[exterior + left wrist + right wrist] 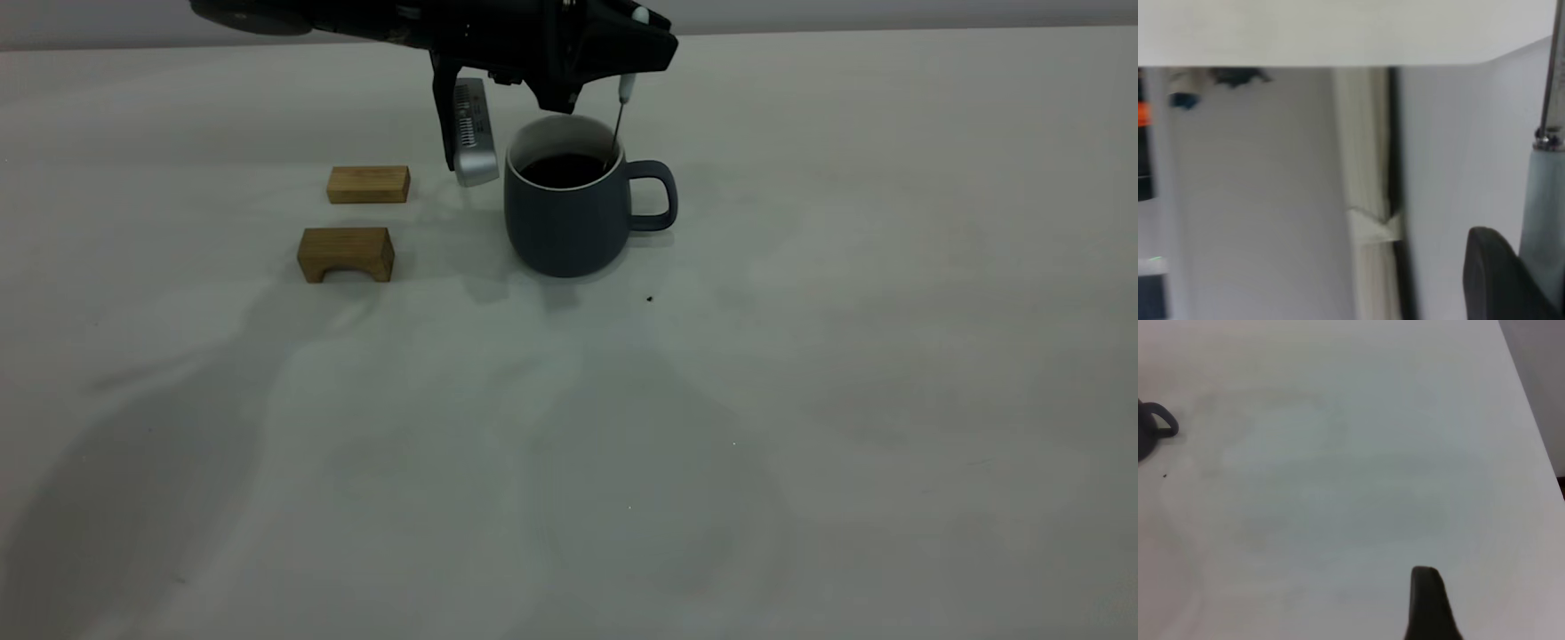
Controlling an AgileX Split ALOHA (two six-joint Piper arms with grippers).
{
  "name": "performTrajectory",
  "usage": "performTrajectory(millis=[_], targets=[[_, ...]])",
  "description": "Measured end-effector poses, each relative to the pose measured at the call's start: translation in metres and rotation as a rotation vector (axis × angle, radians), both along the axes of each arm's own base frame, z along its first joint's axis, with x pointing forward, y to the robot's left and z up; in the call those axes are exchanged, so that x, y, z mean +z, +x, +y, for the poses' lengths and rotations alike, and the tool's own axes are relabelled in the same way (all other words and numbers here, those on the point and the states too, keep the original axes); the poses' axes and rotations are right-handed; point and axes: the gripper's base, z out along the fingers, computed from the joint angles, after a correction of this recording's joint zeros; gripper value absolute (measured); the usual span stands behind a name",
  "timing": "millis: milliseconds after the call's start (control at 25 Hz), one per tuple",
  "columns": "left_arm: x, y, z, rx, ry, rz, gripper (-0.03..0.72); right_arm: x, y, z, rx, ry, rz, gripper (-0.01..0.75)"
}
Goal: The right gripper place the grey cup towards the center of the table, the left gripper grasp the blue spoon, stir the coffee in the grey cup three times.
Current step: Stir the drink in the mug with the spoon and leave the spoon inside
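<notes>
1. One tool is at work: the left tool point(628, 67) hangs just above the grey cup point(569, 218), closed on the blue spoon point(622, 111), whose handle it pinches upright.
2. Stirring looks under way; the spoon's neck dips into the coffee point(564, 169). Next comes a small circling sweep clear of the rim.
3. The cup stands on the surface point(800, 400), handle pointing away from the two wooden blocks point(367, 185).
4. The right tool point(1428, 607) sits well away from the cup; I cannot tell its opening.

Blue spoon point(620, 116) bowl sunk in coffee point(564, 169); handle top visible
</notes>
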Motion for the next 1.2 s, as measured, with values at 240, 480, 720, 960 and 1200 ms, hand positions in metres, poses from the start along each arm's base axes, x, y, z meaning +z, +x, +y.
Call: performTrajectory(millis=[240,480,720,960,1200], targets=[[-0.005,-0.002,0.021,-0.064,0.05,0.067,0.149,0.0,0.0,0.0,0.001,-0.001,0.0,0.535],[-0.007,0.007,0.037,0.024,0.064,0.1,0.149,0.0,0.0,0.0,0.001,-0.001,0.0,0.535],[-0.005,0.015,0.029,0.138,0.028,0.09,0.149,0.0,0.0,0.0,0.0,0.0,0.0,0.535],[-0.002,0.007,0.006,0.097,0.004,0.065,0.148,0.0,0.0,0.0,0.0,0.0,0.0,0.535],[-0.002,-0.003,0.004,-0.033,0.0,0.059,0.148,0.0,0.0,0.0,0.0,-0.001,0.0,0.535]])
